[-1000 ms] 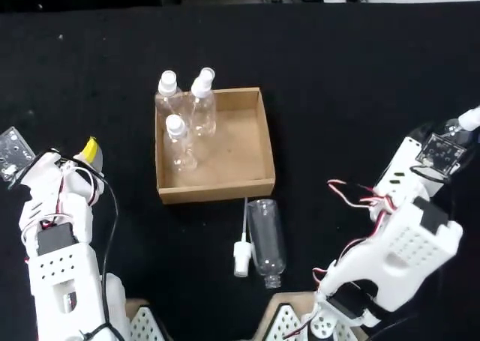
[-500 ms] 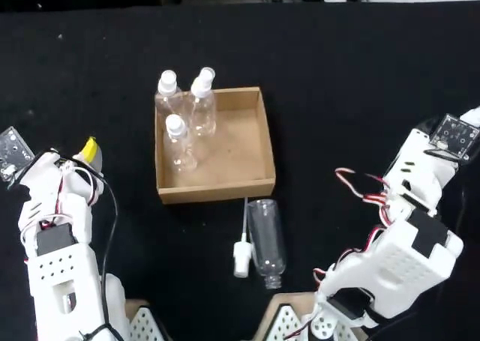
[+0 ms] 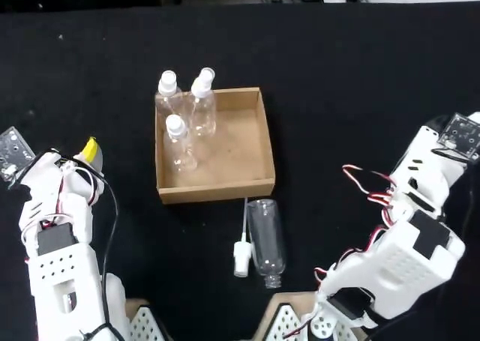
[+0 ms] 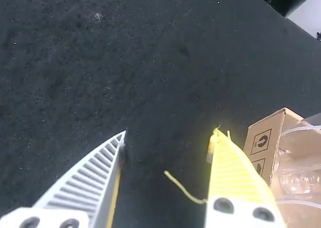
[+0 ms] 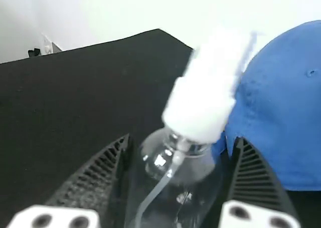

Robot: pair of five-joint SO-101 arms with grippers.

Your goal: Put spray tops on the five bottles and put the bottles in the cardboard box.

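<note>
The cardboard box (image 3: 247,150) stands mid-table with three clear bottles (image 3: 184,120) wearing white spray tops in its back-left part. In front of it lie a topless bottle (image 3: 266,240) and a loose spray top (image 3: 241,255). My right arm (image 3: 435,169) is at the right edge of the table. My right gripper (image 5: 180,140) is shut on a clear bottle (image 5: 175,183) with a white spray top (image 5: 205,102). My left gripper (image 4: 168,140) is open over bare black cloth left of the box corner (image 4: 266,143); its yellow finger (image 3: 90,150) shows from above.
The table is covered in black cloth (image 3: 337,71). Behind the held bottle is a blue rounded object (image 5: 286,112). A loose yellow thread hangs off the left gripper's finger. Open cloth lies between the box and each arm.
The right arm has swung further right towards the table's edge, and the held bottle's white top has left the high view. The left arm and the other bottles are unmoved.
</note>
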